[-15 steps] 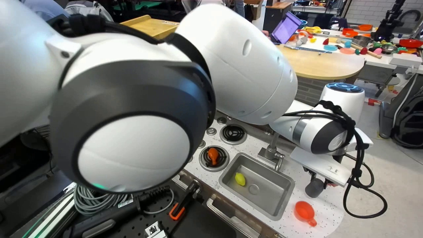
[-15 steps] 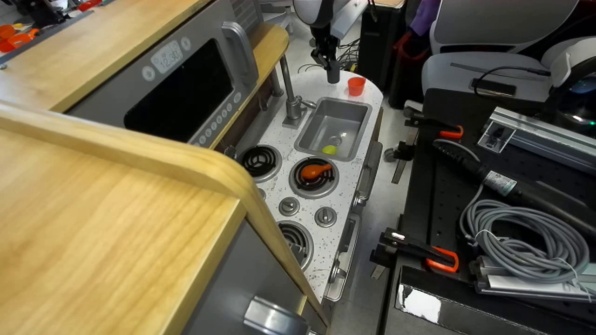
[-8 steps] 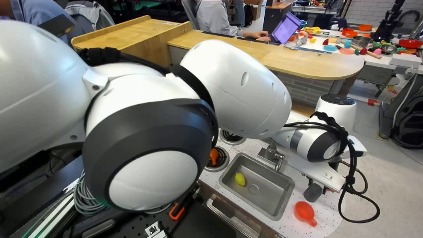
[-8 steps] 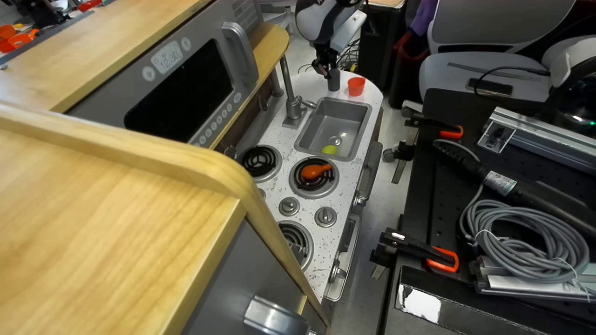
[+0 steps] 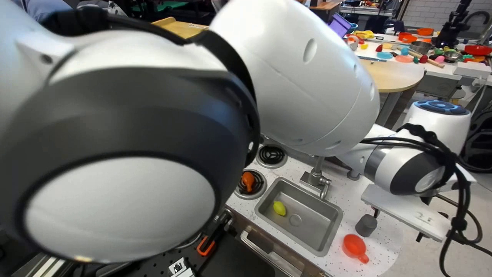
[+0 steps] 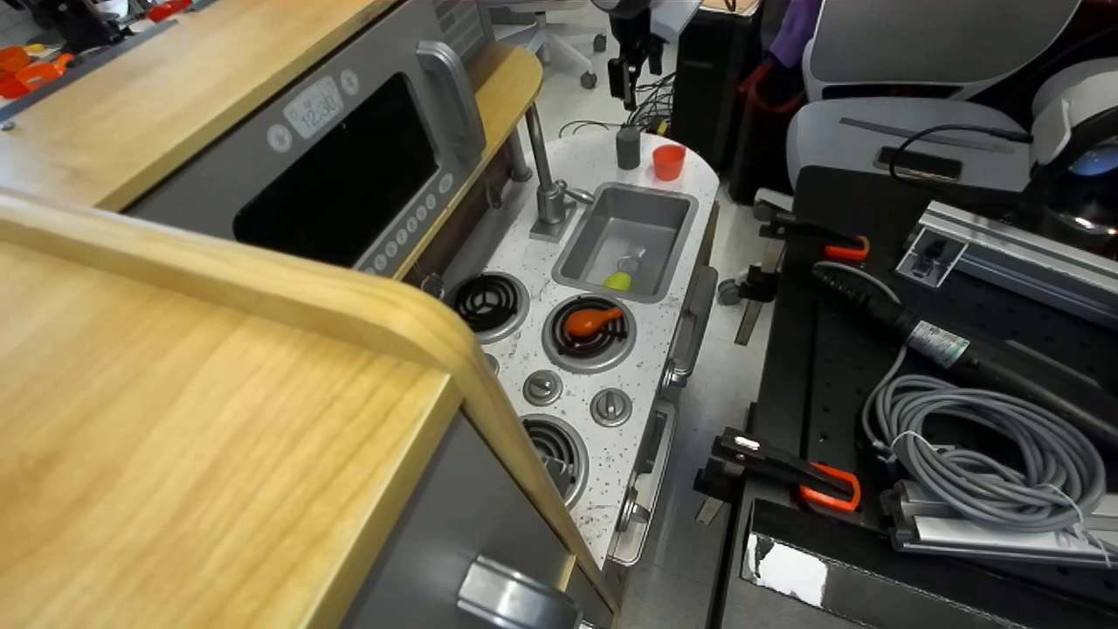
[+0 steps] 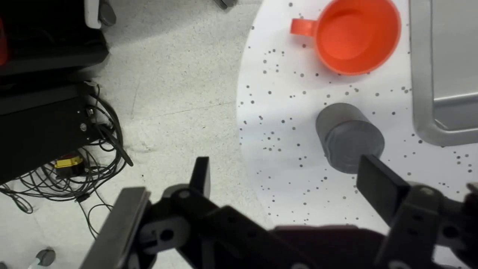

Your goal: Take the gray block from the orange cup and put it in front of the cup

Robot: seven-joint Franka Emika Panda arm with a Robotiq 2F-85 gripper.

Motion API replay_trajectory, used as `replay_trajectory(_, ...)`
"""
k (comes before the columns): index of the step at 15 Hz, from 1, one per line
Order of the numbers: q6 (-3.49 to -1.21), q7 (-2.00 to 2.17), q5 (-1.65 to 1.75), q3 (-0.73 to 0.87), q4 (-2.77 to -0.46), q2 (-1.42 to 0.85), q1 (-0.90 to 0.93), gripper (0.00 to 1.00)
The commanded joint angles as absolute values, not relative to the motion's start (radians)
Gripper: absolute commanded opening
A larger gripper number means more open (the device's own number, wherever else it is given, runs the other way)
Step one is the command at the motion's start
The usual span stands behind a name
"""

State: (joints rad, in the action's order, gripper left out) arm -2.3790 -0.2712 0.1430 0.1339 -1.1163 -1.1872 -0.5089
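Because the gray cylindrical block [image 7: 349,140] stood upright on the speckled white surface [image 7: 285,108], near the orange handled cup [image 7: 347,39] but not touching, placing looked done, though "front" was uncertain | gripper [image 7: 285,170] spread wide, holding nothing, likely kept high to avoid knocking the block | arm [image 5: 307,84] reached past the sink [image 5: 311,227], gripper downward

Bright, even light whitens the rounded edge of the bench [image 6: 534,258], while shade gathers along its back edge beneath the shelf [image 6: 511,74] in an exterior view. The arm [image 5: 303,77] shows glossy highlights and soft blur; in the wrist view, the gripper [image 7: 289,175] looks partly out of focus.
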Motion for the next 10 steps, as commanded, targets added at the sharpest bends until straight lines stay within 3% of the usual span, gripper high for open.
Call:
replay_trajectory(1, -2.377, -0.372, 0.134, 0.106, -1.357, -0.981, -0.558, 1.0)
replay_trajectory(10, -2.33, -0.64, 0.134, 0.108, -1.779, -0.612, -0.6, 1.0)
